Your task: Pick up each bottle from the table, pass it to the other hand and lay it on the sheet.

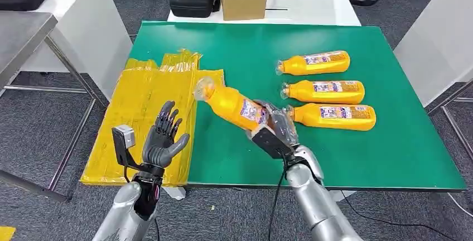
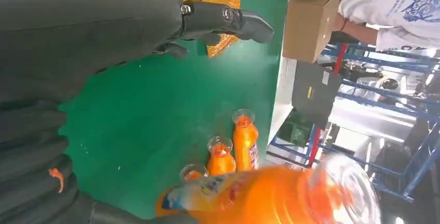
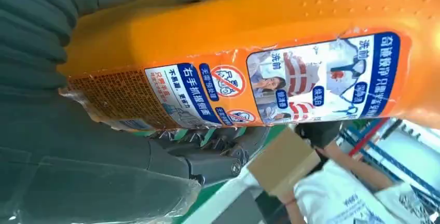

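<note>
Lower left of the head frame: left hand (image 1: 163, 138), palm raised, fingers spread apart, holding nothing, over the near edge of the yellow sheet (image 1: 134, 112). Lower centre: right hand (image 1: 277, 130) closed around the base end of one orange bottle (image 1: 231, 104), lifted off the green tabletop (image 1: 357, 157). Long axis of this bottle slanting from lower right to upper left, clear cap end toward the sheet and toward the left hand. Held bottle lying up and to the right of the left palm, near but apart; judged as the handover step, needing the left hand to meet the bottle's middle. In the right wrist view, label side of the bottle (image 3: 290, 63) close against the grey thumb.

Farther, right of centre: three more bottles resting side by side on the tabletop, nearest (image 1: 333, 116), middle (image 1: 325, 91), farthest (image 1: 315, 63), all with caps toward the left of the frame.

Count: four bottles, one sheet, none yet on the sheet.
</note>
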Available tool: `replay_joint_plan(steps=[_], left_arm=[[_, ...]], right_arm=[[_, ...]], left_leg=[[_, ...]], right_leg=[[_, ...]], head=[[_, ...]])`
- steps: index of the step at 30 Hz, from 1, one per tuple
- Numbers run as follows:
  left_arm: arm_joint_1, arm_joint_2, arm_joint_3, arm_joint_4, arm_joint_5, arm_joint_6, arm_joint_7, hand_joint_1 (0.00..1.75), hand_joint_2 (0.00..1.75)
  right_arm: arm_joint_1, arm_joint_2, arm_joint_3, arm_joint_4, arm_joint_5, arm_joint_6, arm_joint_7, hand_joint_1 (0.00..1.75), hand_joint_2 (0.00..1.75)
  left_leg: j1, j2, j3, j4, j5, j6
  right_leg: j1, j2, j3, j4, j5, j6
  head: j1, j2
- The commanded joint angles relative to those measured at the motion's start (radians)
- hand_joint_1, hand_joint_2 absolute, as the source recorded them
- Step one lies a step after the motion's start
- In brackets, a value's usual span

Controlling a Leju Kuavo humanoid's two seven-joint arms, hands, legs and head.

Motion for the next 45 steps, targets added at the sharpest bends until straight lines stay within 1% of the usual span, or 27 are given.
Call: replay_joint_plan(steps=[1,3,4,6,7,9,12,14,15,18,19,20,21,23,24,26,27,30,31,33,34,35,36,38,39,40,45], left_arm=[[-0.07,0.038,-0.036,0.102,-0.011,0.002,0.011,0.0,1.75],[-0.088,0.032,-0.039,0.131,-0.012,-0.003,0.009,0.0,1.75],[-0.091,0.029,-0.04,0.133,-0.012,-0.003,0.009,0.0,1.75],[-0.099,0.025,-0.042,0.141,-0.013,-0.002,0.01,0.0,1.75],[-0.106,0.022,-0.044,0.152,-0.015,0.0,0.01,0.0,1.75],[-0.112,0.018,-0.044,0.162,-0.016,0.002,0.011,0.0,1.75],[-0.121,0.013,-0.047,0.177,-0.017,0.004,0.013,0.0,1.75],[-0.129,0.01,-0.051,0.192,-0.013,-0.002,0.01,0.0,1.75],[-0.132,0.009,-0.051,0.196,-0.01,-0.005,0.01,0.0,1.75],[-0.138,0.006,-0.057,0.205,0.0,-0.022,0.009,0.0,1.75],[-0.138,0.006,-0.058,0.204,0.0,-0.021,0.009,0.0,1.75],[-0.139,0.006,-0.06,0.203,0.005,-0.031,0.012,0.0,1.75],[-0.138,0.004,-0.059,0.2,0.008,-0.033,0.013,0.0,1.75],[-0.134,0.004,-0.058,0.187,0.014,-0.039,0.02,0.0,1.75],[-0.132,0.004,-0.056,0.181,0.019,-0.044,0.025,0.0,1.75],[-0.126,0.004,-0.054,0.169,0.025,-0.048,0.029,0.0,1.75],[-0.121,0.005,-0.048,0.157,0.031,-0.049,0.035,0.0,1.75],[-0.114,0.008,-0.041,0.143,0.032,-0.042,0.04,0.0,1.75],[-0.113,0.008,-0.037,0.142,0.036,-0.043,0.043,0.0,1.75],[-0.112,0.012,-0.029,0.132,0.038,-0.039,0.05,0.0,1.75],[-0.112,0.014,-0.027,0.131,0.04,-0.041,0.053,0.0,1.75],[-0.112,0.014,-0.024,0.13,0.043,-0.042,0.055,0.0,1.75],[-0.112,0.015,-0.021,0.128,0.043,-0.04,0.055,0.0,1.75],[-0.105,0.018,-0.015,0.125,0.044,-0.036,0.057,0.0,1.75],[-0.096,0.021,-0.012,0.121,0.044,-0.033,0.057,0.0,1.75],[-0.092,0.023,-0.011,0.121,0.044,-0.034,0.058,0.0,1.75],[-0.082,0.026,-0.01,0.122,0.045,-0.04,0.055,0.0,1.75]], right_arm=[[-0.086,0.027,0.048,0.23,-0.013,-0.003,-0.025,1.75,1.75],[-0.09,0.032,0.064,0.246,-0.013,-0.003,-0.031,1.75,1.75],[-0.089,0.037,0.067,0.249,-0.014,-0.002,-0.031,1.75,1.75],[-0.089,0.043,0.074,0.256,-0.016,0.001,-0.033,1.75,1.75],[-0.093,0.05,0.08,0.262,-0.02,0.003,-0.036,1.75,1.75],[-0.095,0.058,0.089,0.268,-0.022,0.006,-0.038,1.75,1.75],[-0.096,0.072,0.098,0.27,-0.026,0.009,-0.038,1.75,1.75],[-0.101,0.08,0.11,0.274,-0.032,0.013,-0.037,1.75,1.75],[-0.103,0.082,0.114,0.276,-0.032,0.01,-0.038,1.75,1.75],[-0.121,0.092,0.131,0.295,-0.03,0.004,-0.038,1.75,1.75],[-0.123,0.094,0.133,0.296,-0.03,0.003,-0.037,1.75,1.75],[-0.131,0.096,0.139,0.306,-0.033,0.008,-0.037,1.75,1.75],[-0.135,0.097,0.143,0.311,-0.034,0.008,-0.037,1.75,1.75],[-0.144,0.098,0.153,0.321,-0.029,0.008,-0.029,1.75,1.75],[-0.145,0.099,0.156,0.326,-0.028,0.008,-0.026,1.75,1.75],[-0.148,0.099,0.165,0.336,-0.018,0.004,-0.015,1.75,1.75],[-0.152,0.1,0.167,0.348,-0.014,0.002,-0.007,1.75,1.75],[-0.157,0.1,0.172,0.369,0.004,-0.014,0.007,1.75,1.75],[-0.159,0.1,0.172,0.374,0.005,-0.012,0.009,1.75,1.75],[-0.165,0.097,0.169,0.396,0.014,-0.019,0.019,1.75,1.75],[-0.166,0.096,0.167,0.4,0.014,-0.018,0.02,1.75,1.75],[-0.167,0.096,0.166,0.403,0.013,-0.017,0.02,1.75,1.75],[-0.166,0.094,0.164,0.406,0.015,-0.02,0.022,1.75,1.75],[-0.156,0.09,0.159,0.406,0.015,-0.023,0.022,1.75,1.75],[-0.146,0.084,0.155,0.399,0.016,-0.021,0.021,1.75,1.75],[-0.14,0.081,0.154,0.395,0.018,-0.021,0.019,1.75,1.75],[-0.128,0.073,0.137,0.378,0.029,-0.022,0.02,1.75,1.75]], left_leg=[[0.001,0.002,0.006,0.0,-0.002,-0.002],[0.0,0.001,0.002,-0.001,0.0,-0.001],[0.002,0.002,0.006,0.0,-0.002,-0.002],[0.0,0.0,0.002,-0.001,-0.001,-0.001],[0.001,0.001,0.005,0.0,-0.002,-0.002],[0.0,0.001,0.002,0.0,-0.001,-0.001],[0.002,0.002,0.006,0.0,-0.003,-0.003],[0.001,0.001,0.003,0.0,-0.001,-0.001],[0.002,0.002,0.006,0.001,-0.003,-0.002],[0.0,0.001,0.002,0.0,-0.001,-0.001],[0.001,0.001,0.004,0.001,-0.002,-0.002],[0.001,0.001,0.003,0.0,-0.001,-0.002],[0.002,0.001,0.006,0.001,-0.003,-0.002],[0.001,0.001,0.003,0.0,-0.001,-0.001],[0.001,0.001,0.005,0.001,-0.002,-0.002],[0.001,0.001,0.003,0.0,-0.001,-0.001],[0.002,0.001,0.006,0.001,-0.003,-0.002],[0.0,0.001,0.002,0.0,-0.001,-0.001],[0.002,0.002,0.005,0.001,-0.003,-0.002],[0.0,0.001,0.002,0.0,-0.001,-0.001],[0.001,0.002,0.005,0.001,-0.003,-0.002],[0.001,0.002,0.003,0.0,-0.002,-0.002],[0.001,0.001,0.002,0.0,-0.001,-0.001],[0.002,0.002,0.005,0.001,-0.003,-0.002],[0.001,0.001,0.003,0.0,-0.001,-0.001],[0.001,0.001,0.005,0.0,-0.002,-0.002],[0.001,0.0,0.003,-0.001,-0.001,-0.001]], right_leg=[[0.002,0.001,0.005,-0.001,-0.001,-0.002],[0.0,0.0,0.002,-0.001,0.0,-0.001],[0.002,0.001,0.006,0.0,-0.002,-0.002],[0.0,0.0,0.002,0.0,0.0,-0.001],[0.002,0.0,0.005,0.0,-0.002,-0.002],[0.001,0.0,0.002,0.0,-0.001,-0.001],[0.002,0.001,0.006,0.0,-0.002,-0.002],[0.001,0.001,0.003,0.0,-0.001,-0.001],[0.002,0.001,0.005,0.0,-0.002,-0.002],[0.0,0.0,0.002,0.0,-0.001,-0.001],[0.001,0.001,0.004,0.0,-0.002,-0.002],[0.001,0.001,0.003,0.0,-0.001,-0.001],[0.002,0.001,0.006,0.0,-0.002,-0.002],[0.001,0.0,0.003,0.0,-0.001,-0.001],[0.001,0.001,0.005,0.0,-0.002,-0.002],[0.001,0.0,0.003,0.0,-0.001,-0.001],[0.002,0.001,0.005,0.0,-0.002,-0.002],[0.001,0.0,0.002,-0.001,0.0,-0.001],[0.002,0.001,0.005,0.0,-0.002,-0.002],[0.0,0.001,0.002,0.0,0.0,-0.001],[0.002,0.001,0.005,0.0,-0.002,-0.002],[0.001,0.001,0.003,0.0,-0.001,-0.001],[0.001,0.001,0.002,0.0,-0.001,-0.001],[0.002,0.001,0.005,0.0,-0.002,-0.002],[0.001,0.0,0.003,-0.001,-0.001,-0.001],[0.002,0.001,0.005,0.0,-0.002,-0.002],[0.001,0.0,0.003,-0.001,-0.001,-0.001]], head=[[0.0,0.0],[0.0,0.0],[0.0,0.0],[0.0,0.0],[0.0,0.0],[0.0,0.0],[0.0,0.0],[0.0,0.0],[0.0,0.0],[0.0,0.0],[0.0,0.0],[0.0,0.0],[0.0,0.0],[0.0,0.0],[0.0,0.0],[0.0,0.0],[0.0,0.0],[0.0,0.0],[0.0,0.0],[0.0,0.0],[0.0,0.0],[0.0,0.0],[0.0,0.0],[0.0,0.0],[0.0,0.0],[0.0,0.0],[0.0,0.0]])
